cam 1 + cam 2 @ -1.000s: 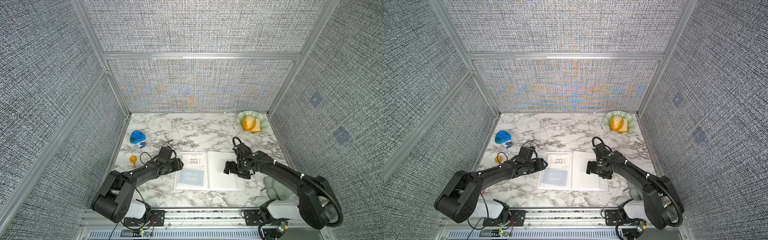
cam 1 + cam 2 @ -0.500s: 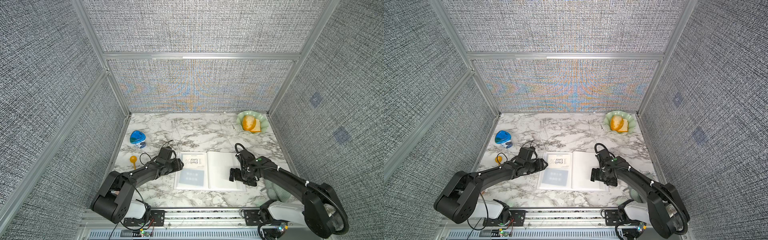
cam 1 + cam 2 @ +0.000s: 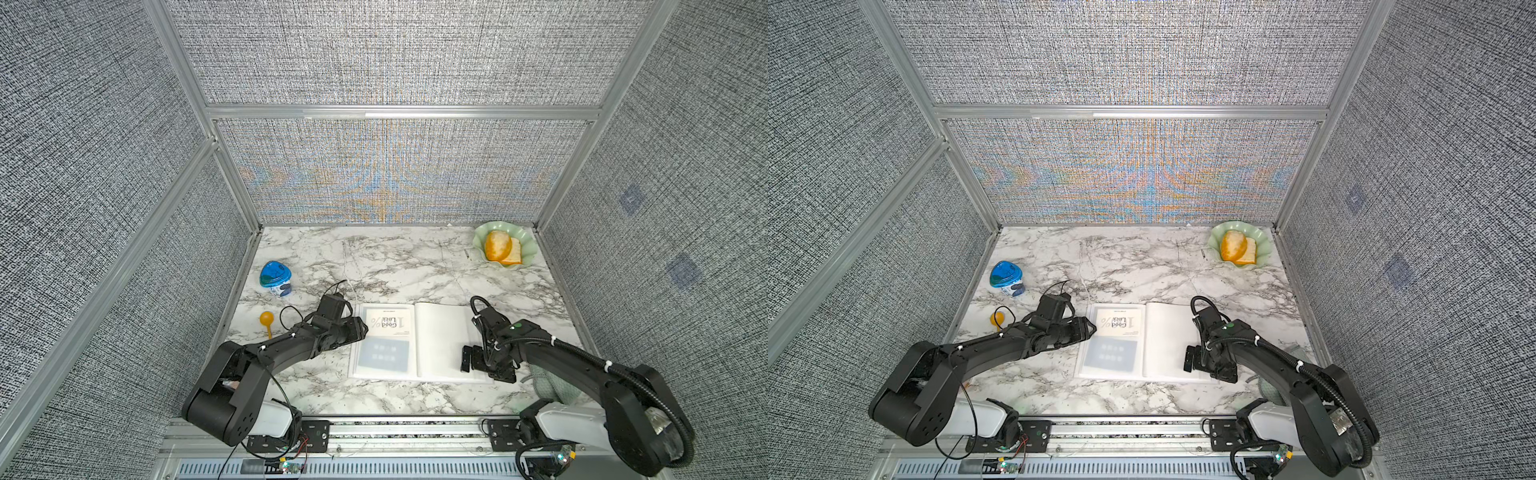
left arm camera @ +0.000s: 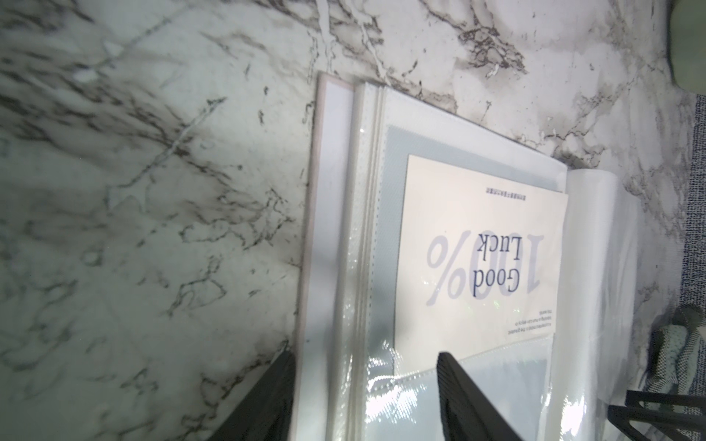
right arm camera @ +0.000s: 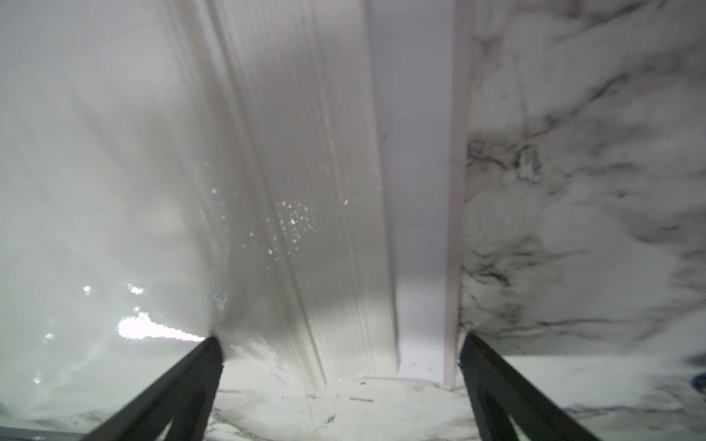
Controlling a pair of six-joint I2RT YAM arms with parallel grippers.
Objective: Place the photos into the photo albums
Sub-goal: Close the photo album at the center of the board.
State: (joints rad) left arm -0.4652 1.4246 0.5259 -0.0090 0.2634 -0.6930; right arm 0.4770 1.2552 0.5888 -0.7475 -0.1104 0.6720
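The photo album [image 3: 440, 345] lies open at the table's front centre. Its left page holds the white "Good Luck" photo [image 3: 388, 322] and, nearer the front under the clear sleeve, a blue photo [image 3: 383, 353]. The right page is plain white. My left gripper [image 3: 359, 328] is open at the album's left edge. In the left wrist view its fingers [image 4: 458, 393] straddle that edge below the "Good Luck" photo [image 4: 477, 252]. My right gripper [image 3: 484, 368] is open and empty over the album's near right corner, straddling the page stack [image 5: 305, 191].
A green dish [image 3: 521, 259] with orange food stands at the back right. A blue-lidded cup [image 3: 275, 277] and a small orange ball on a stick [image 3: 266, 319] sit at the left. A greenish cloth [image 3: 548, 386] lies under the right arm.
My right gripper has slid along the album's right side towards the front edge, to the near right corner. The left arm and the album have not moved.
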